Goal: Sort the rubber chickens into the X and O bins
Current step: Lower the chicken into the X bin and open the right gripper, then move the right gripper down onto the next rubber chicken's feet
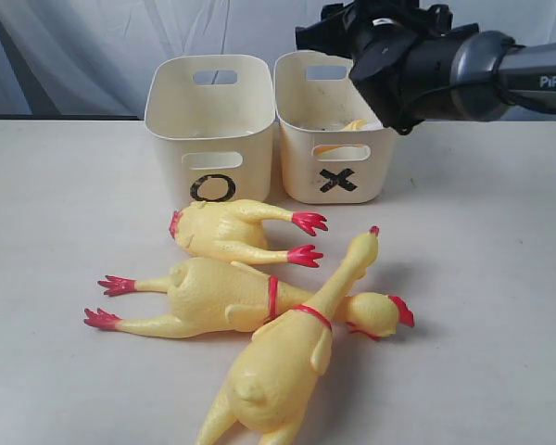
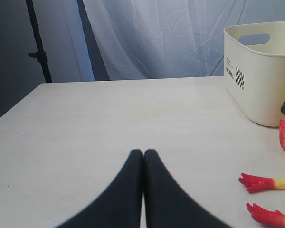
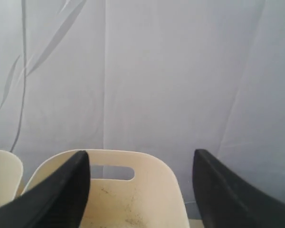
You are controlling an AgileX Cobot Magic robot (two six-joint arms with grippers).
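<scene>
Partly open, right end effector [image 3: 141, 153] hovers empty over X bin [image 3: 133, 194].

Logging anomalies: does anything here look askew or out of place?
Only the pile: the front chicken lies with its neck across the long chicken, so they overlap. A yellow thing shows inside the X bin. Nothing looks spilled or broken.
</scene>
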